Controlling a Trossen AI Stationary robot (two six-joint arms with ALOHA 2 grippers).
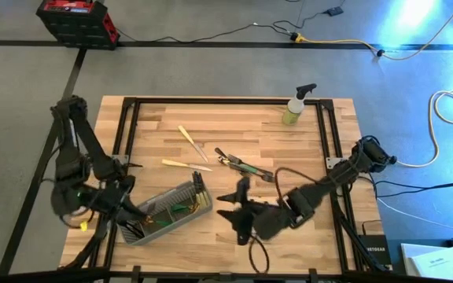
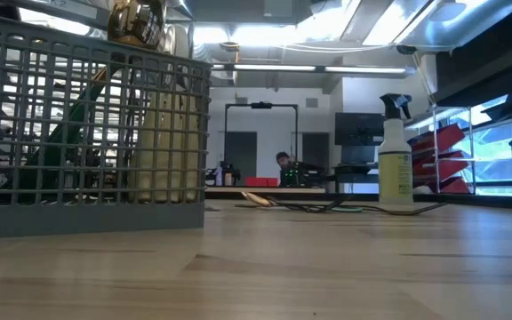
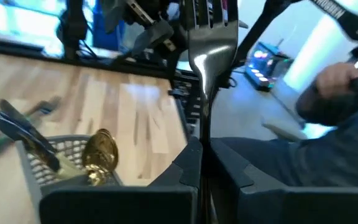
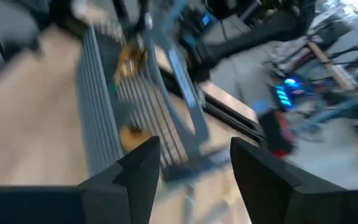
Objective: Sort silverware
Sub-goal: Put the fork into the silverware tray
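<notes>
A: What is held at the left?

B: A fork (image 3: 207, 37) is clamped upright in the left gripper (image 3: 202, 163), just beside the mesh caddy (image 1: 171, 214).

A: How will the loose silverware (image 1: 242, 165) mid-table handle?

B: Light, stiff and slick, it is judged; slim handles are best pinched mid-length. The right gripper (image 4: 194, 163) is seen half-open, empty.
</notes>
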